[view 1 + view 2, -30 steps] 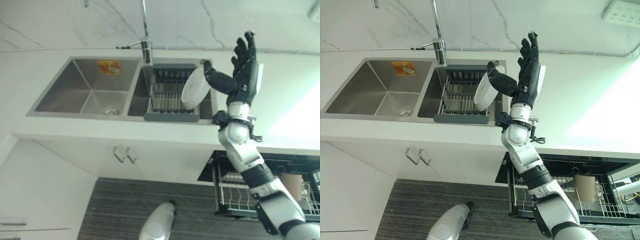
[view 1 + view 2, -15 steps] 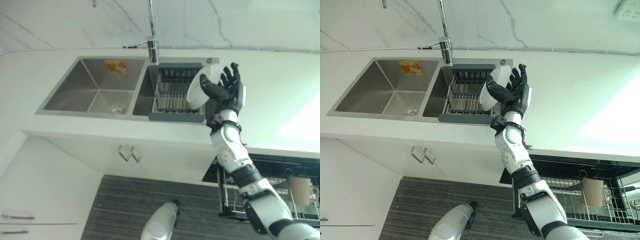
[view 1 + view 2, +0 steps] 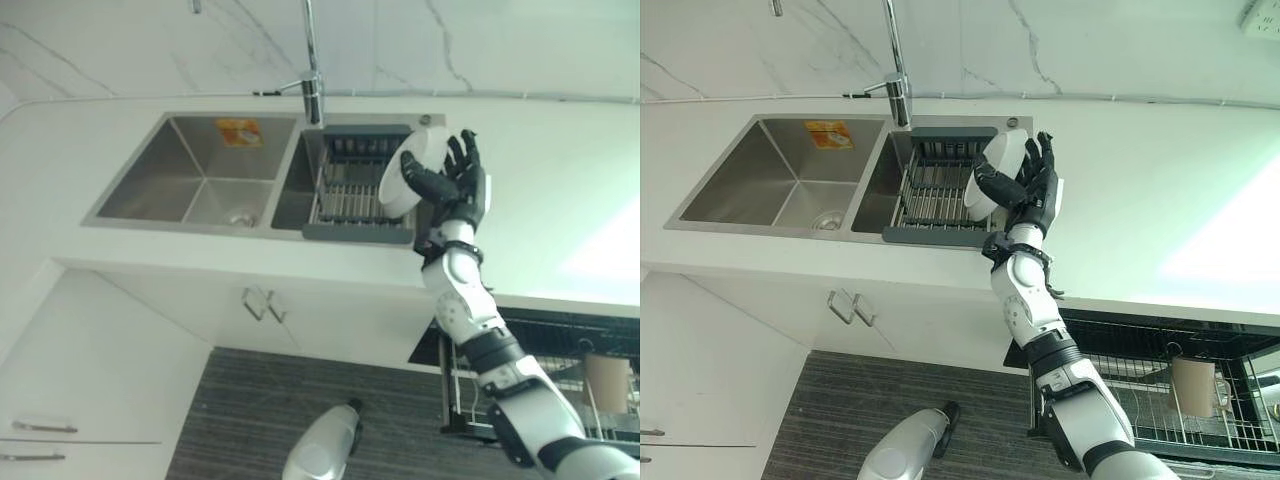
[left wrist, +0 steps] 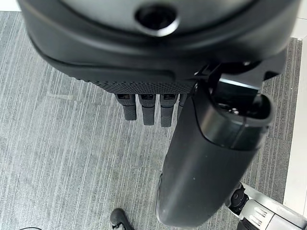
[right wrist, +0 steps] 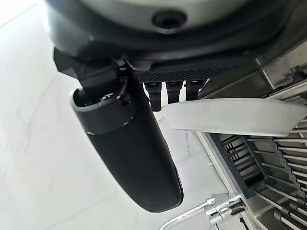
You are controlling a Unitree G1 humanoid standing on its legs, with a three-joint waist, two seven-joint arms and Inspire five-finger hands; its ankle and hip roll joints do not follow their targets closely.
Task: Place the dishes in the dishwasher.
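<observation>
On the white counter's sink rack point(image 3: 350, 195), the right hand point(image 3: 462, 190) is open around an upright white plate point(image 3: 412, 175).

So the sink point(image 3: 200, 180) sits in the counter point(image 3: 540, 170), two basins side by side. The rack point(image 3: 350, 190) is in the right basin, tap point(image 3: 312, 80) at the sink's back edge between them. The plate point(image 3: 412, 170) stands at the rack's right end, against my right hand point(image 3: 462, 190). The dishwasher basket point(image 3: 1160, 390) sticks out below the counter's front edge.
</observation>
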